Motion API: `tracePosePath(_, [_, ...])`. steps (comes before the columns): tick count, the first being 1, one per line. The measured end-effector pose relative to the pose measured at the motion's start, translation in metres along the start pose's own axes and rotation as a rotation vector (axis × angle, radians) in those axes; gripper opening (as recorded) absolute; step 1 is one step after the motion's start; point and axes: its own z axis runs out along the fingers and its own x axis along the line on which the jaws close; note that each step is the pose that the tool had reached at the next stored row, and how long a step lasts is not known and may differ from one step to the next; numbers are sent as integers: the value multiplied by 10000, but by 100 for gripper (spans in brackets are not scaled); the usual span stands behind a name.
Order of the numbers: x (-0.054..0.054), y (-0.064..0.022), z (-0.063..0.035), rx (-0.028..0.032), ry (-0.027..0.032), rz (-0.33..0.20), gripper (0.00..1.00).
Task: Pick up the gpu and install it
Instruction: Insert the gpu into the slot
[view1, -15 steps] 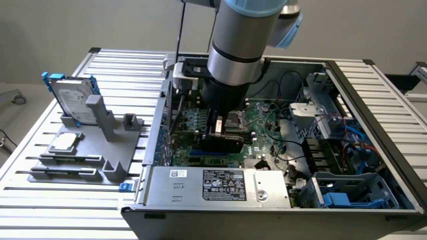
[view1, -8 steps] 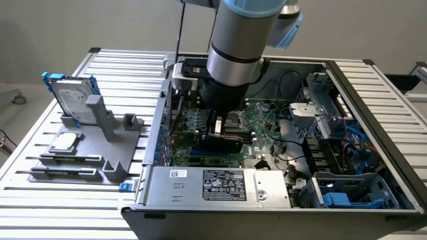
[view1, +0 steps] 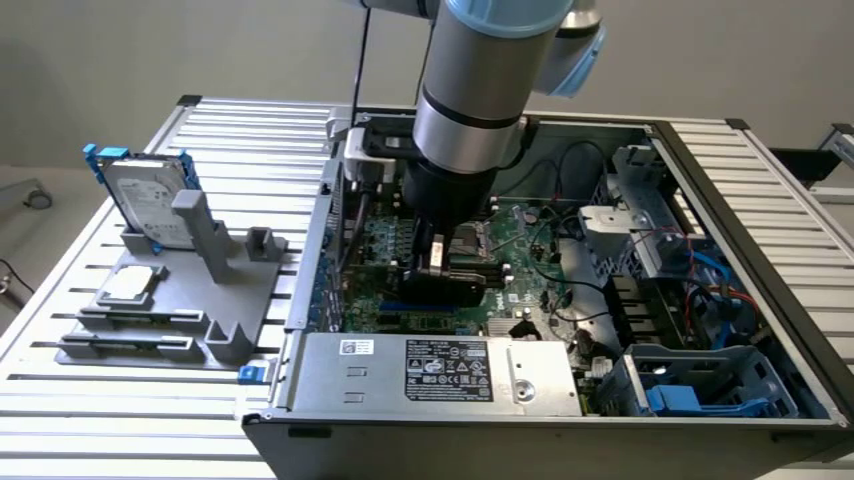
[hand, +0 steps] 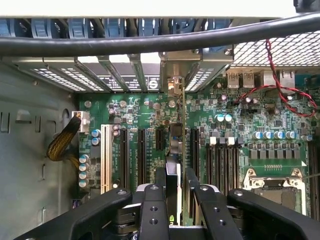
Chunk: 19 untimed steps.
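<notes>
**Gripping the gpu edge-on inside the open case**

Your arm (view1: 467, 110) stands almost vertical above the open computer case (view1: 747, 250), which lies on its side on the slatted bench (view1: 134, 400). The wrist points straight down at the green motherboard (view1: 534, 250). The gripper (view1: 447, 268) sits low inside the case, over the expansion slots and nearer the case wall on the exterior view's left.

In the wrist view you can see the fingers (hand: 159, 187) clamped on the gpu (hand: 176, 142), one against each face. The card stands upright and is seen edge-on, in line with the long black slots (hand: 141, 155) on either side of it. Its silver bracket (hand: 173, 86) sits right at the row of perforated slot covers (hand: 115, 70) on the rear panel. You cannot tell from these views whether the card's lower edge is seated in a slot or only held just above it.

A thick black cable (hand: 150, 42) runs across the wrist view, and a twisted red wire (hand: 285, 90) lies over the board beyond the memory slots.

Outside the case, on the exterior view's left, a grey holder (view1: 200, 300) rests on the bench. A silver hard drive (view1: 140, 200) stands upright in it, well apart from the gripper.
</notes>
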Motion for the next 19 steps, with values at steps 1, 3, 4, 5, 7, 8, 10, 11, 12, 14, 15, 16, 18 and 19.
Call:
tracePosePath(1, [0, 0, 1, 0, -1, -19, 27])
tracePosePath(3, [0, 0, 5, -1, -12, -69, 27])
tracePosePath(4, [0, 0, 7, -1, -22, -97, 27])
tracePosePath(5, [-1, -1, 8, -2, -34, -122, 27])
tracePosePath(7, [0, -2, 10, -3, -59, -160, 27])
tracePosePath(8, [0, -2, 12, -4, -64, -173, 27])
tracePosePath(10, [1, -2, 16, -8, -65, -192, 27])
tracePosePath(11, [2, -2, 18, -11, -64, -202, 27])
tracePosePath(12, [2, -2, 19, -13, -63, -211, 27])
tracePosePath(14, [2, -4, 26, -13, -76, -233, 27])
tracePosePath(15, [3, -4, 29, -16, -79, -242, 27])
tracePosePath(16, [3, -4, 28, -22, -77, -249, 27])
tracePosePath(18, [4, -4, 30, -30, -79, -261, 27])
tracePosePath(19, [4, -4, 31, -34, -80, -266, 27])
